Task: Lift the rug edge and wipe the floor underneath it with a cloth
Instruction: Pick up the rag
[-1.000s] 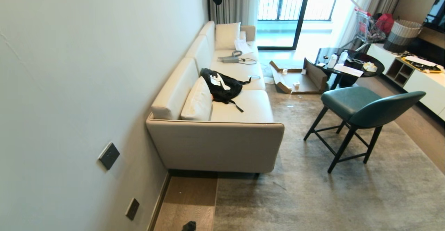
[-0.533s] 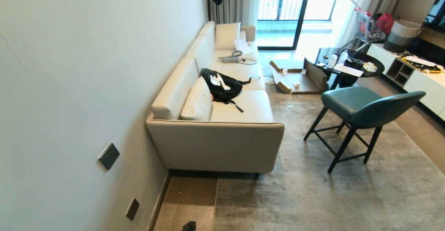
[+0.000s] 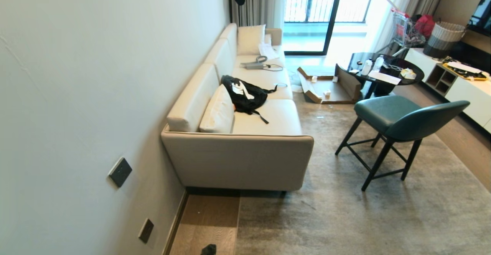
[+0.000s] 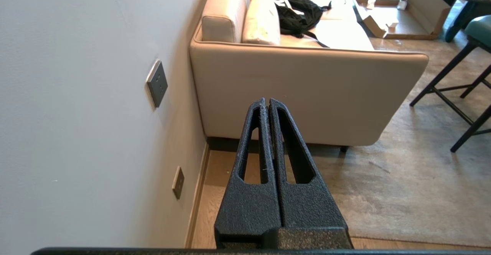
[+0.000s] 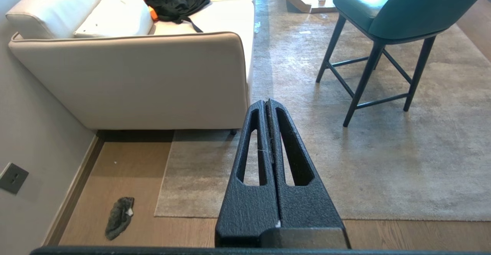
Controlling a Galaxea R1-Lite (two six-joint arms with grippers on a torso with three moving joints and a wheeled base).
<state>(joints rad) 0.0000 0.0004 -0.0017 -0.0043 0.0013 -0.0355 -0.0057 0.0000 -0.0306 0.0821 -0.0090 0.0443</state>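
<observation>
Black bag [image 3: 245, 94], unreadable white marks

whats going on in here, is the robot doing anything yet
Nothing is being handled yet. The left gripper and right gripper are both shut and empty, held above the floor. The cloth lies on the bare planks between the wall and the rug edge, which lies flat beside the sofa.

Bare floor [image 5: 126, 163] strip between skirting [image 5: 74, 186] and rug edge [image 5: 163, 178].
</observation>
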